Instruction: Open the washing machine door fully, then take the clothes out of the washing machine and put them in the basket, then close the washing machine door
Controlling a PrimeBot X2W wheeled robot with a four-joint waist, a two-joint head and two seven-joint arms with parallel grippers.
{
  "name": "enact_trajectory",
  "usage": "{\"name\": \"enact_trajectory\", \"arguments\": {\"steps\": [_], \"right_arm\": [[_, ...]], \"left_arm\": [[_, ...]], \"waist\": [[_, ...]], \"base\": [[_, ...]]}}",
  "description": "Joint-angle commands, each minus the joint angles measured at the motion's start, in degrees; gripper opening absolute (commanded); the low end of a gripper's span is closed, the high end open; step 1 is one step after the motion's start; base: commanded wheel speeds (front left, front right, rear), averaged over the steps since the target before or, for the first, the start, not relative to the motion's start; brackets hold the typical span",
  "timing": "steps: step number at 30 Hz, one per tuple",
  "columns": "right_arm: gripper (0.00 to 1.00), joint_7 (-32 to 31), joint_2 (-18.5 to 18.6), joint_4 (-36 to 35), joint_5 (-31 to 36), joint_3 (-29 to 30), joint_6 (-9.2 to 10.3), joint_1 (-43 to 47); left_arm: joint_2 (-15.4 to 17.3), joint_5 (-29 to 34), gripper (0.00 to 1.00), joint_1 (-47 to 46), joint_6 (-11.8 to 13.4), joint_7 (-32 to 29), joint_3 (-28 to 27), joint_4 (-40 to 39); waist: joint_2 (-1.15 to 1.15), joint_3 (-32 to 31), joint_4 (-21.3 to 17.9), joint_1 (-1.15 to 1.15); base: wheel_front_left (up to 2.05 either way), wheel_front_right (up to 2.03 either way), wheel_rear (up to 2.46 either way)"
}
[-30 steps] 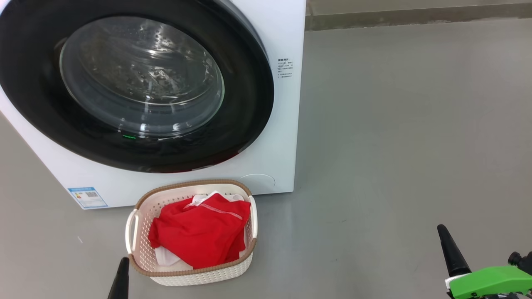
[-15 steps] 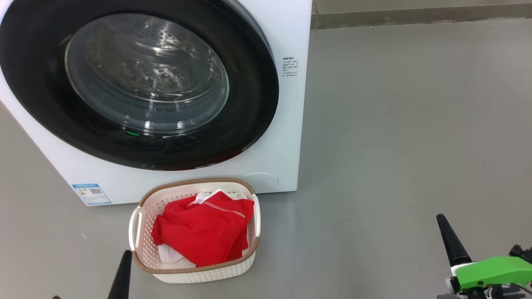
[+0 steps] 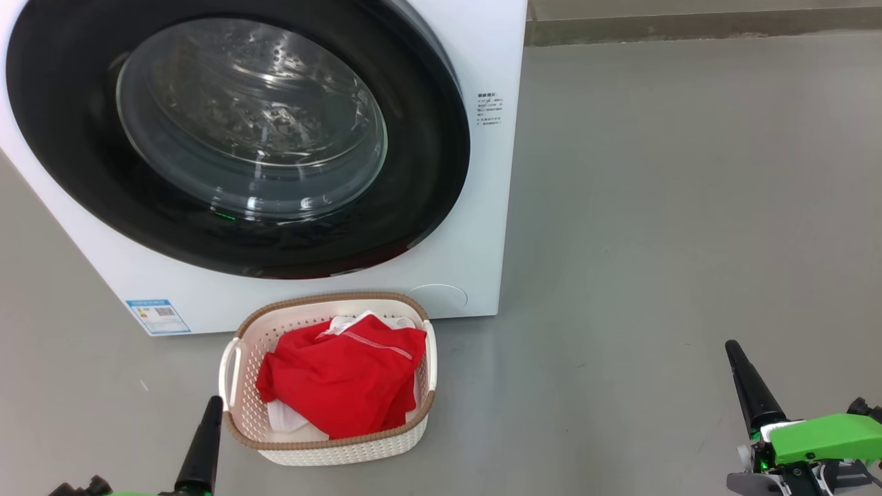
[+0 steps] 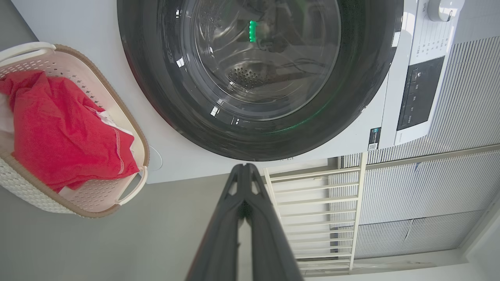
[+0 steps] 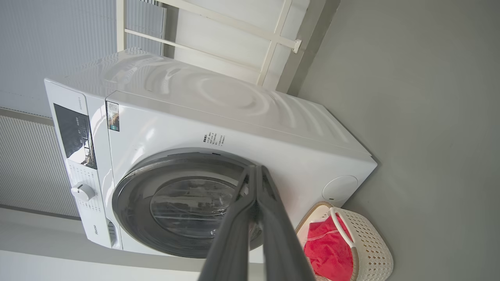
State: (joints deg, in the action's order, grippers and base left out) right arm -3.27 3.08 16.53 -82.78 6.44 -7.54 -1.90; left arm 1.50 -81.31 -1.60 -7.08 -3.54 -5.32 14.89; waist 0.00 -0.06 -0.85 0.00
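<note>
1. A smooth grey floor [image 3: 689,207] spreads wide.
2. A darker skirting strip [image 3: 689,24] runs along its far edge.
3. A white barred frame [image 4: 358,210] is seen next to ribbed grey wall panels [image 4: 449,117].

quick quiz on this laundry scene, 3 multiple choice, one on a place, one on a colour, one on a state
1. On the washing machine, the washing machine door is:
A. wide open
B. shut
C. missing

2. The clothes lie:
A. in the basket
B. inside the washing machine
C. draped over the washing machine door

3. The woven-look rim of the basket is:
A. blue
B. brown
C. green

Answers:
1 B: the black-rimmed door sits flush on the machine's front in the head view and both wrist views.
2 A: the red fabric is piled inside the basket's perforated walls, and no red shows through the door glass.
3 B: a brown band runs round the top of the cream basket.
</note>
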Motion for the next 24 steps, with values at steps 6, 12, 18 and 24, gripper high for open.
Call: {"name": "enact_trajectory", "arguments": {"steps": [6, 12, 18, 24], "right_arm": [[0.00, -1.6, 0.2, -2.1, -4.4, -0.5, 0.05, -3.3], [0.00, -2.6, 0.0, -2.4, -7.7, -0.2, 0.05, -3.9], [0.00, -3.2, -0.1, -2.5, -9.4, 0.0, 0.05, -4.3], [0.00, -3.2, -0.1, -2.5, -9.4, 0.0, 0.05, -4.3]], "left_arm": [[1.3, -5.1, 0.00, -3.3, -0.4, -1.4, -1.3, -1.1], [1.3, -8.9, 0.00, -4.2, -0.4, -2.4, -1.2, -0.9], [1.4, -10.8, 0.00, -4.6, -0.4, -3.0, -1.2, -0.8], [1.4, -10.8, 0.00, -4.6, -0.4, -3.0, -1.2, -0.8]], "waist": [[0.00, 0.1, 0.4, 0.00], [0.00, 0.2, 0.7, 0.00], [0.00, 0.2, 0.9, 0.00], [0.00, 0.2, 0.9, 0.00]], "base": [[0.00, 0.00, 0.00], [0.00, 0.00, 0.00], [0.00, 0.00, 0.00], [0.00, 0.00, 0.00]]}}
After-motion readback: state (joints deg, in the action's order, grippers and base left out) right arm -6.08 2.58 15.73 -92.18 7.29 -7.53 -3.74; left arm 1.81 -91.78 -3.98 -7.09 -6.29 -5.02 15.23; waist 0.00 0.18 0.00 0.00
